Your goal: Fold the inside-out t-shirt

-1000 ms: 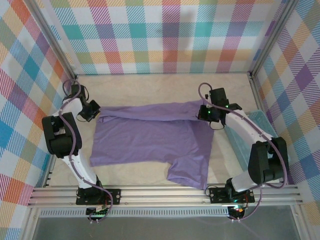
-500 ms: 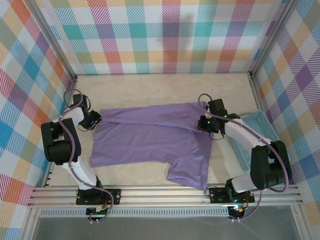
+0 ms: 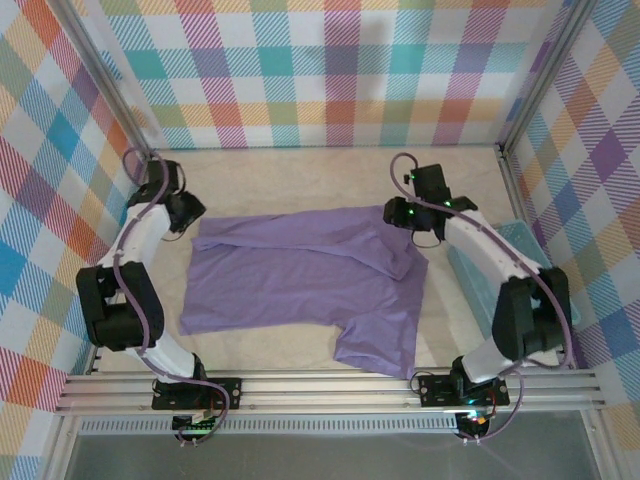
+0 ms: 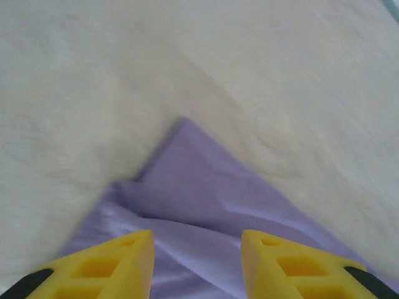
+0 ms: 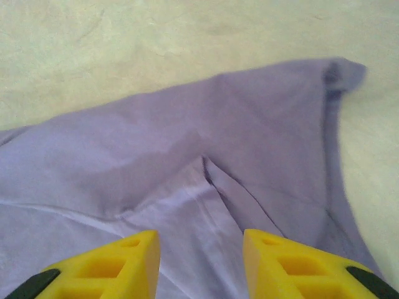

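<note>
Item: inside-out t-shirt [image 3: 300,280], lavender, spread flat mid-desk [image 3: 300,170] (one flap reaching toward the near edge). Left pincer [image 4: 197,238] above its far-left corner, right pincer [image 5: 201,238] above its far-right corner; both parted, gripping nothing.

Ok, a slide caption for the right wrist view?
Right pincer, open, over the creased lavender shirt on the pale table.

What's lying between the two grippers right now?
The t-shirt: its far edge stretches from the left gripper across to the right gripper, as the top view shows.
</note>
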`<state>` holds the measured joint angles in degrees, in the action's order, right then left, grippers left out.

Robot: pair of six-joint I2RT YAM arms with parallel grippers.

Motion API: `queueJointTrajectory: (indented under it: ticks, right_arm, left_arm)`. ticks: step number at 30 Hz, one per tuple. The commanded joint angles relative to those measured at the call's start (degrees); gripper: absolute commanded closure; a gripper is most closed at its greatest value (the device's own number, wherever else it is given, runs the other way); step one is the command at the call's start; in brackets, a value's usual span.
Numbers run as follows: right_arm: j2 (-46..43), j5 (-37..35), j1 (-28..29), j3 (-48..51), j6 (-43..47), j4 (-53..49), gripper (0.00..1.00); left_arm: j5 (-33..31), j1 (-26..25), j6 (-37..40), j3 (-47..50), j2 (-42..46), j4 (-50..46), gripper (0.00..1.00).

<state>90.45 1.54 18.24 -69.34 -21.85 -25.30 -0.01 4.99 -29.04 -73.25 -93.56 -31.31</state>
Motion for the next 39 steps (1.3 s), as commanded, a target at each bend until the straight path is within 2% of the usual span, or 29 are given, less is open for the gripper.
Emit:
queueJointTrajectory:
  ticks: [1,8,13,25,31,36,39]
  right_arm:
    - [8.92,1.99,2.75,-6.28,2.26,-1.86,0.6]
    - [26.26,1.11,6.35,-22.75,4.22,-9.28,0.59]
    - [32.31,-0.84,7.15,-27.45,4.43,-14.5,0.59]
    - [24.48,2.49,10.34,-15.51,3.46,-18.12,0.66]
    - [18.37,2.8,15.51,-8.1,1.25,-18.06,0.66]
    - [17.12,4.96,19.19,-5.65,-0.2,-17.71,0.69]
    - [12.83,0.71,18.54,-3.53,-0.84,-15.07,0.66]
  left_arm:
    - [3.11,-3.14,1.11,-1.98,-5.96,-1.07,0.59]
    - [3.14,-2.9,0.44,-3.97,-14.17,-0.74,0.61]
    - [2.52,-1.39,0.57,-3.27,-15.88,-1.11,0.61]
    - [0.02,-0.78,1.27,-2.95,-16.57,-1.89,0.6]
    - [-1.2,-0.69,1.37,-2.99,-16.43,-2.42,0.6]
    - [-2.38,-0.18,1.7,-3.12,-16.56,-2.8,0.6]
    - [-2.25,0.6,2.18,-3.15,-15.81,-3.21,0.59]
